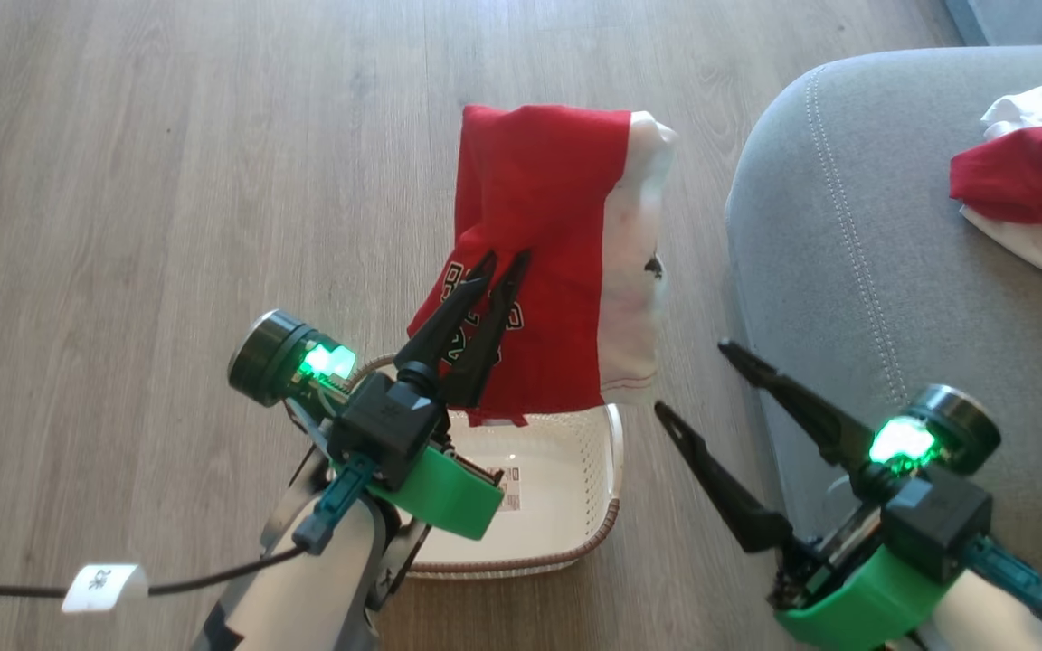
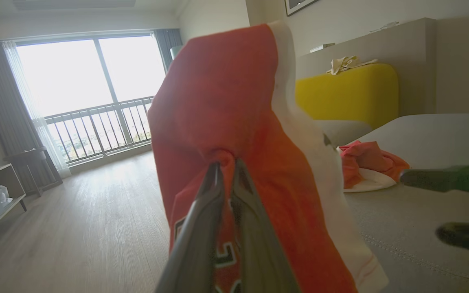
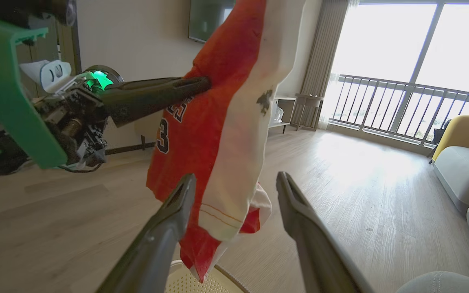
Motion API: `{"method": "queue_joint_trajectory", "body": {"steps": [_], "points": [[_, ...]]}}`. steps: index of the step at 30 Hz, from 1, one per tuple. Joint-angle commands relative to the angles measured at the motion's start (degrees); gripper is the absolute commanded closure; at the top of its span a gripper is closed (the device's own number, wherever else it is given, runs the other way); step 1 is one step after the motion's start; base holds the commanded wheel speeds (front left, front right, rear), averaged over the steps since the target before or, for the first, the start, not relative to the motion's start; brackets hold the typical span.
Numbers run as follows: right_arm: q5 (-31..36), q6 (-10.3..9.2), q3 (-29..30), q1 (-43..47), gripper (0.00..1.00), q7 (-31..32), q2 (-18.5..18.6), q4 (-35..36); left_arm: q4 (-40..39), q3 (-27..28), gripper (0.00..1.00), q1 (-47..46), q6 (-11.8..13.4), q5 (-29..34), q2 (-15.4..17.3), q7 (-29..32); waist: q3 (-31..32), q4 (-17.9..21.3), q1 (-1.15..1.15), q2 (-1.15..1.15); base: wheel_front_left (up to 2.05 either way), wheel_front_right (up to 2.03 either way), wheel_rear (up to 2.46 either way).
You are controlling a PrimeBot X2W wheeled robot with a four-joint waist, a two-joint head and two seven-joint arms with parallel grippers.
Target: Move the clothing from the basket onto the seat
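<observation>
Now, left gripper (image 1: 505,262): jaws clenched on a pinch of red cloth, fingers raised over the basket's far end; green light lit at the wrist.
Held garment (image 1: 539,199): red w/ white side panel and dark lettering, hangs from the left gripper's tips. Top part stands above the pinch point, the rest drapes down. Small dark mark on the white panel.
Hem: lower edge hangs over the basket's far edge; whether it touches the rim, can't tell.
Right gripper (image 1: 693,378): jaws spread wide, gripping nothing. Sits low btw the basket and the seat's rounded corner, tips aimed at the hanging cloth. One tip just beside the white hem. In right wrist view, the white panel's lower end shows btw the two fingers (image 3: 169,228).
Basket (image 1: 589,461): cream, perforated walls, brown rim, on the wood floor (image 1: 168,181) near the seat's corner, strip of floor btw them. Label sticker shows on its bottom.
Seat (image 1: 847,271): grey, double pale stitch line along the rounded corner.
Second garment (image 1: 1027,172): red and white, crumpled on the seat, well in from the corner, near the head view's right edge.
Left wrist view: yellow chair (image 2: 348,89) beyond the seat.
</observation>
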State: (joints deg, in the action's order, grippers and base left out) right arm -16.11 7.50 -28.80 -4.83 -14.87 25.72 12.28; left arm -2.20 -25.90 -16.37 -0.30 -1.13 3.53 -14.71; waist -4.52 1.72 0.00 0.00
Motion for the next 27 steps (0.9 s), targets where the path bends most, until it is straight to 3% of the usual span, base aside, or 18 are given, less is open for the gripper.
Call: {"method": "queue_joint_trajectory", "body": {"steps": [1, 19, 27], "points": [[0.11, -0.01, -0.56, -2.11, 0.00, -0.13, 1.43, 1.64, -2.25, 1.83, 1.00, -3.02, 0.14, 0.41, 0.10, -0.29, 0.00, -0.11, 0.00, 0.00, 0.00, 0.00, 0.00], [-1.54, -0.01, -8.28, -13.41, 0.00, -0.13, 4.31, -5.96, -3.12, -6.07, 1.00, -3.20, -2.21, 1.35, -0.15, -0.29, 0.92, -3.97, 0.00, 0.00, 0.00, 0.00, 0.00], [-2.16, -0.01, -15.74, -18.68, 0.00, -0.13, 4.32, -7.68, -3.27, -9.69, 1.00, -3.68, -3.18, 1.62, -0.03, -0.29, 0.52, -4.67, 0.00, 0.00, 0.00, 0.00, 0.00]]}}
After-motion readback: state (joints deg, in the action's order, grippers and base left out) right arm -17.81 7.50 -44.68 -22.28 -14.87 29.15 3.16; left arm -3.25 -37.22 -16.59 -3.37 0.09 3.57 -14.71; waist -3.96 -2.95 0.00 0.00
